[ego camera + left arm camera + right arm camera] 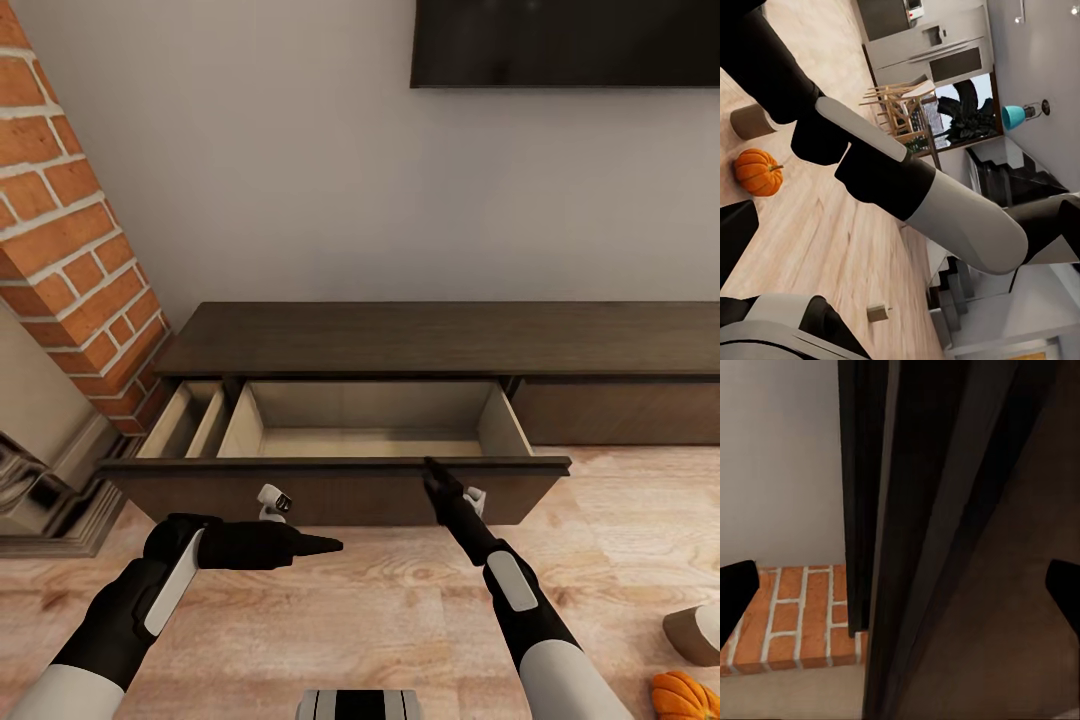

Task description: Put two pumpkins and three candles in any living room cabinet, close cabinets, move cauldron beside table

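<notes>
Pale wood floor (400,600), a grey wall, red brick (70,230) off to one side, and the long dark cabinet (440,340) runs along that wall with its wide drawer (370,425) pulled out, tan inside and nothing in it. The right gripper (432,472) sits at the top edge of the drawer front; in its wrist view the two fingertips (735,592) stand wide apart with the dark panel between them, gripping nothing. The left gripper (322,545) hangs in front of the drawer front, its fingers standing wide apart and nothing held. One pumpkin (757,172) and one candle (751,121) lie on the floor off to the right. The risk, I'd say: a careless push from the right arm shuts the drawer before anything goes in.
</notes>
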